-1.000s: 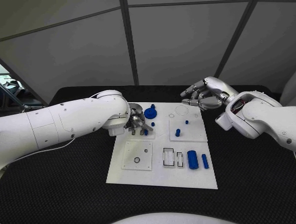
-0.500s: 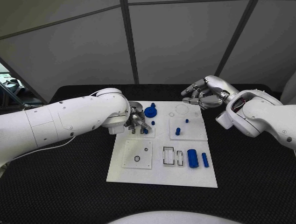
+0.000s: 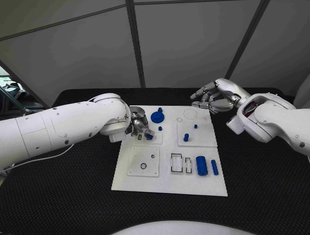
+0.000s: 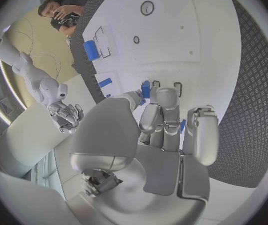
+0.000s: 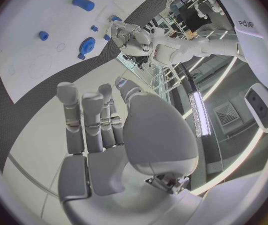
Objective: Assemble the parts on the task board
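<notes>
The white task board (image 3: 170,183) lies in the middle of the table. My left hand (image 3: 139,128) is low over its far left part, thumb and a finger pinching a small blue part (image 4: 146,89) beside two narrow slots (image 4: 177,88). That part (image 3: 149,137) shows at the fingertips. A blue gear (image 3: 158,117) stands just beyond the hand. My right hand (image 3: 212,101) hovers over the board's far right corner, fingers apart, holding nothing. Two small blue pegs (image 3: 186,138) stand on the right plate.
A thick blue cylinder (image 3: 201,167) and a thin blue pin (image 3: 215,168) lie at the board's near right, next to rectangular recesses (image 3: 177,164). A square plate with small holes (image 3: 144,162) sits at the near left. Black matting (image 3: 70,186) surrounds the board.
My left hand has drawn slightly toward the board's left edge with the small blue part at its fingertips. The right hand has barely moved.
</notes>
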Motion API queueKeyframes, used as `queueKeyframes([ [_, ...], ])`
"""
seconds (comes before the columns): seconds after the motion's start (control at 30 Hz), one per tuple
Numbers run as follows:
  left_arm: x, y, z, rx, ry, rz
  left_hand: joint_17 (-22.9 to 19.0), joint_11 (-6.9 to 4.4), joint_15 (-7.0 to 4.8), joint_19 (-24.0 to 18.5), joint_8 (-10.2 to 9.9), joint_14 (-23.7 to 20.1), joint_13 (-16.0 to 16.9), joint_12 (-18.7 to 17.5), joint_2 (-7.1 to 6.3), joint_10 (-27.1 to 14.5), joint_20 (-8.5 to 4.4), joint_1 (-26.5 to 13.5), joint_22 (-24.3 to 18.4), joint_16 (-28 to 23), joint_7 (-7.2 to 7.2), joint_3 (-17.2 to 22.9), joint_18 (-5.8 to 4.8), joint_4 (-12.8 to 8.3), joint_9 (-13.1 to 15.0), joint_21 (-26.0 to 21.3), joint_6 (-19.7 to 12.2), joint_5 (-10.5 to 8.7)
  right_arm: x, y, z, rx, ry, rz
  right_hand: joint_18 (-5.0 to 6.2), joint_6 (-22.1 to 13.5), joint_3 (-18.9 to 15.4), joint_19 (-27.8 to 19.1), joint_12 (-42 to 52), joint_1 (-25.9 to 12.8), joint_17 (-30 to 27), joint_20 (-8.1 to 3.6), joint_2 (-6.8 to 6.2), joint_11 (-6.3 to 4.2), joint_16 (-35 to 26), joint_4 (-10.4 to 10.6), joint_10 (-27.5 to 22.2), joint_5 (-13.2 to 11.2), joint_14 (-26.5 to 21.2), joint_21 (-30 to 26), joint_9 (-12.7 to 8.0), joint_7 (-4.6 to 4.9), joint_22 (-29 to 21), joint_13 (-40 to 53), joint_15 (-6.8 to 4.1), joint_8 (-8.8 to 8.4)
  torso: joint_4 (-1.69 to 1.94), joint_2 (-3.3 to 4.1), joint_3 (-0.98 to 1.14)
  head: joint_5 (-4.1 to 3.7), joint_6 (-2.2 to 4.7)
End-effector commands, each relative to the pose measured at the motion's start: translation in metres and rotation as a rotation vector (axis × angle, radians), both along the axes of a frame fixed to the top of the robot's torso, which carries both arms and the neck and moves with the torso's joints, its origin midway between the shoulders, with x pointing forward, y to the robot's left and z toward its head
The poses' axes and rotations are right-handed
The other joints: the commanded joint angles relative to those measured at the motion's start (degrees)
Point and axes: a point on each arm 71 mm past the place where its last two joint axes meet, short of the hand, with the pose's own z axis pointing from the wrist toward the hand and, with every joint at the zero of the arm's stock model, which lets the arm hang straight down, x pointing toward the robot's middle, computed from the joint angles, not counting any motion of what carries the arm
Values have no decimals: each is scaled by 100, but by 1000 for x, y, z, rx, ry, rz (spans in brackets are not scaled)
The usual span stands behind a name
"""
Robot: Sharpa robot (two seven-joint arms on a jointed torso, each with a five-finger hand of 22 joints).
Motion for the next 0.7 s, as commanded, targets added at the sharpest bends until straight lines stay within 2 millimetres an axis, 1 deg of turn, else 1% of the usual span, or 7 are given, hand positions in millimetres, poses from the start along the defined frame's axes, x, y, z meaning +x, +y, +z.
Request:
queueKeyframes([
  [0.03, 0, 0, 5, -59, -46, 24, 10, 14, 26, 105, 38, 6, -10, -21, -30, 29, -6, -137, 579, -39, -8, 852, 37, -757, 41, 3, -23, -37, 0, 0, 2, 1, -8, 9, 55, 6, 24, 39, -28, 52, -3, -7, 24, -3, -22, -2, -50, 35, 35, -33, -7, 24, -5, -8, -23, -37, 1, 3, 3, 9, -6],
  [0.23, -3, 5, 11, -93, -108, 51, 20, 8, 22, 126, 60, 10, -3, -16, -112, 52, -9, -240, 622, -42, -12, 1086, 29, -869, 95, 25, -18, -42, 0, -2, 2, 0, -9, 5, 53, 6, 22, 44, -25, 46, -3, -7, 24, -2, -25, 3, -48, 38, 37, -32, -7, 26, -2, -7, -22, -37, 2, 4, 7, 21, -32],
  [0.33, -5, 5, 14, -98, -159, 54, 23, 6, 21, 134, 66, 11, 11, -3, -135, 66, -10, -261, 638, -42, -15, 1130, 25, -896, 106, 34, -13, -44, 0, -3, 2, 0, -10, 4, 53, 6, 22, 44, -25, 46, -3, -7, 24, -2, -25, 3, -48, 38, 37, -32, -7, 26, -2, -7, -22, -37, -3, 6, 7, 36, -23],
  [0.4, -6, 5, 15, -101, -183, 57, 24, 4, 19, 141, 68, 12, 19, 5, -147, 75, -11, -271, 652, -42, -16, 1155, 23, -910, 112, 42, -10, -45, 0, -4, 2, 0, -10, 3, 53, 6, 22, 44, -25, 46, -3, -7, 24, -2, -25, 3, -48, 38, 37, -32, -7, 26, -2, -7, -22, -37, 1, 6, 7, 34, -21],
  [0.43, -7, 5, 16, -101, -194, 59, 26, 2, 18, 149, 70, 13, 31, 15, -161, 86, -12, -280, 666, -42, -18, 1183, 20, -928, 118, 50, -7, -45, 0, -4, 2, 0, -11, 3, 53, 6, 22, 44, -25, 46, -3, -7, 24, -2, -25, 3, -48, 38, 37, -32, -7, 26, -2, -7, -22, -37, -6, 9, 4, 40, -24],
  [0.57, -9, 6, 15, -90, -228, 67, 29, 1, 17, 149, 72, 14, 35, 19, -170, 92, -13, -288, 667, -39, -19, 1211, 20, -943, 124, 50, -3, -44, 0, -6, 2, -1, -11, 1, 54, 5, 20, 43, -26, 39, -2, -7, 23, 0, -28, 8, -49, 41, 38, -38, -7, 27, -6, -10, -21, -38, -4, 6, 8, 61, -44],
  [0.7, -12, 7, 11, -66, -251, 61, 31, 0, 15, 147, 75, 15, 37, 20, -190, 101, -15, -316, 662, -41, -19, 1267, 21, -968, 136, 46, 4, -46, 0, -6, 2, -1, -11, 0, 54, 5, 20, 43, -26, 39, -2, -7, 23, 0, -28, 8, -49, 41, 38, -38, -7, 27, -6, -10, -21, -38, -5, 3, 7, 86, -62],
])
